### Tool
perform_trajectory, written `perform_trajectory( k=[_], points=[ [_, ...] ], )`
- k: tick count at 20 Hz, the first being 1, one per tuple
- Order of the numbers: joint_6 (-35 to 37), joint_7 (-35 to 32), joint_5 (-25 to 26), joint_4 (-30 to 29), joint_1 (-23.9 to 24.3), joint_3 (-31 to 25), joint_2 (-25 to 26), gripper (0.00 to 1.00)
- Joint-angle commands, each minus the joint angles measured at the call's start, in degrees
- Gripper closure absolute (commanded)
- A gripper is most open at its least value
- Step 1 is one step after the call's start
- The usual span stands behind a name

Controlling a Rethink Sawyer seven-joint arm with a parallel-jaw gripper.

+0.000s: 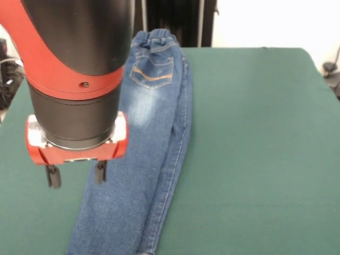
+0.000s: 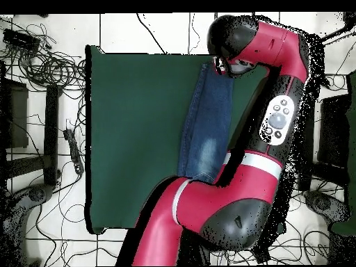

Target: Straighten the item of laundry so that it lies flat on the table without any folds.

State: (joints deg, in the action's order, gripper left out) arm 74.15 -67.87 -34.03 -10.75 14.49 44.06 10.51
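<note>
The blue denim jeans [image 1: 154, 133] lie lengthwise on the dark green table [image 1: 255, 149], folded in half along their length, with the gathered waistband at the far end and an orange-stitched pocket showing. The legs run towards the near edge. My gripper [image 1: 76, 175] hangs open well above the jeans' left edge, one finger over the denim, the other over the cloth. It holds nothing. In the overhead view the jeans [image 2: 206, 118] show as a narrow strip on the table [image 2: 132, 125], and the arm hides my gripper.
The red and black arm [image 2: 278, 118] loops over the table's right side in the overhead view. Cables and black stands [image 2: 49, 132] lie on the floor to the left of the table.
</note>
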Motion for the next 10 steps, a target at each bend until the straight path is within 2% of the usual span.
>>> perform_trajectory(
  k=[1, 10],
  points=[
    [-5.28, -5.07, 4.74, -19.74, -3.62, -10.77, -4.77, 0.00],
    [-15.33, -3.72, 7.70, -31.37, -3.95, -17.98, -10.11, 0.00]
  ],
)
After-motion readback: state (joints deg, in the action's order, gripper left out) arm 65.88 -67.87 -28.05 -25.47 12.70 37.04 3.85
